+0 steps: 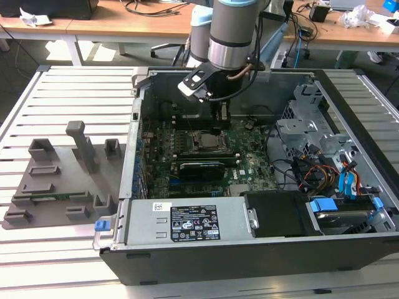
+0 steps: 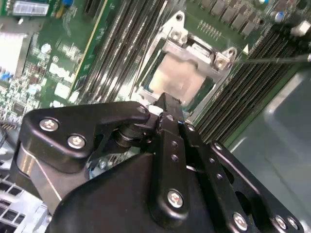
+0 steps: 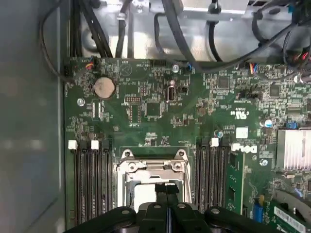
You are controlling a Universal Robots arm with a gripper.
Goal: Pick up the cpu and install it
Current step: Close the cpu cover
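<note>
- Grey slatted bench [image 1: 62, 93] is carrying the open computer case [image 1: 218, 255] in the exterior view. The gripper [image 1: 222, 117] is reaching down into it.
- In the second wrist view the cpu [image 2: 182, 77] is lying flat in the socket [image 2: 194, 47], metal top facing up. It is square, with no long axis.
- In the first wrist view the gripper [image 3: 167, 191] is hovering just above it, pressed together and pinching nothing. Seating is looking near done. Any move is calling for no sideways drag.
</note>
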